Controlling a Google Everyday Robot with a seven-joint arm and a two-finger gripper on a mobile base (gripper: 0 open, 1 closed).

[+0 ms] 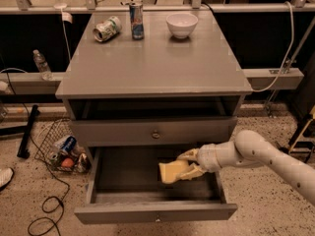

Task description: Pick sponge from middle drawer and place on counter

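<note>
The middle drawer [155,212] is pulled open at the bottom of the grey cabinet. My gripper [189,163] reaches into it from the right and is shut on the pale yellow sponge [172,171], holding it tilted just above the drawer floor at the right side. The white arm [266,160] comes in from the lower right. The counter [152,63] is the broad grey top above.
On the counter's far edge stand a white bowl [181,24], an upright can [137,20] and a can lying on its side [107,29]. The drawer above [155,131] with a round knob is shut. A wire basket of cans [61,150] and cables lie on the floor at left.
</note>
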